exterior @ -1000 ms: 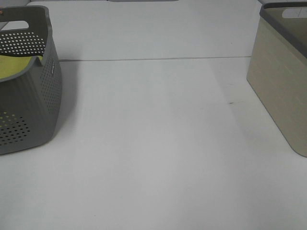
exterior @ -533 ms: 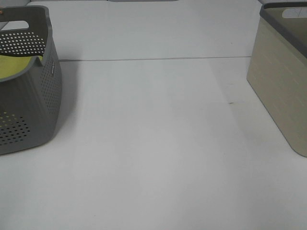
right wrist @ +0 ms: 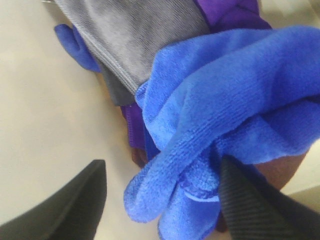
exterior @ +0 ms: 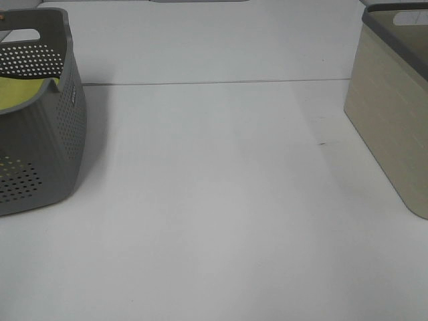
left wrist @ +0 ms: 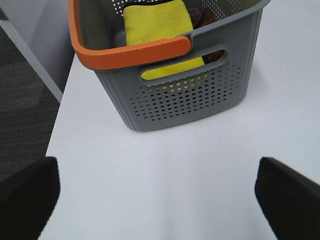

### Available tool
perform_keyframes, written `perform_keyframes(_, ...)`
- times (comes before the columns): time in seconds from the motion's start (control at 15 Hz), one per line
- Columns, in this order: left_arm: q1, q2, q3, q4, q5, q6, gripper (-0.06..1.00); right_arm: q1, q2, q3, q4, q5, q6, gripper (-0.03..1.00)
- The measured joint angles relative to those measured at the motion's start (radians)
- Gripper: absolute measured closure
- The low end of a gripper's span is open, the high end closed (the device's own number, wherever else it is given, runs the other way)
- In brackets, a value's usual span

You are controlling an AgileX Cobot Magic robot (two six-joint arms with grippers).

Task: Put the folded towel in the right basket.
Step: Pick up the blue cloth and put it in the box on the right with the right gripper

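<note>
right gripper [right wrist: 162, 172] spread, unclamped | blue towel [right wrist: 225, 100] mid-frame, inside right basket [exterior: 391, 114], likely for release | left gripper [left wrist: 157, 167] wide, empty

High and left wrist views share the grey basket [exterior: 40, 134]; right wrist, close-up, perhaps inside beige basket [exterior: 391, 114].

Soft, even overhead light leaves the white desk [exterior: 214, 214] pale and slightly washed out. The grey basket [exterior: 40, 147] throws a faint shadow toward the middle. Close to the lens, the blue towel [right wrist: 230, 90] is sharp; the right fingers [right wrist: 65, 200] look softer.
</note>
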Motion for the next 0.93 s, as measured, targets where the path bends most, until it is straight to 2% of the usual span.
perform_keyframes(0.47, 0.0, 0.0, 0.0, 0.0, 0.0, 0.0, -0.04, 0.0, -0.017, 0.0, -0.027, 0.007, 0.024, 0.32)
perform_keyframes(0.93, 0.0, 0.0, 0.0, 0.0, 0.0, 0.0, -0.04, 0.0, -0.2, 0.0, -0.024, 0.013, 0.018, 0.32)
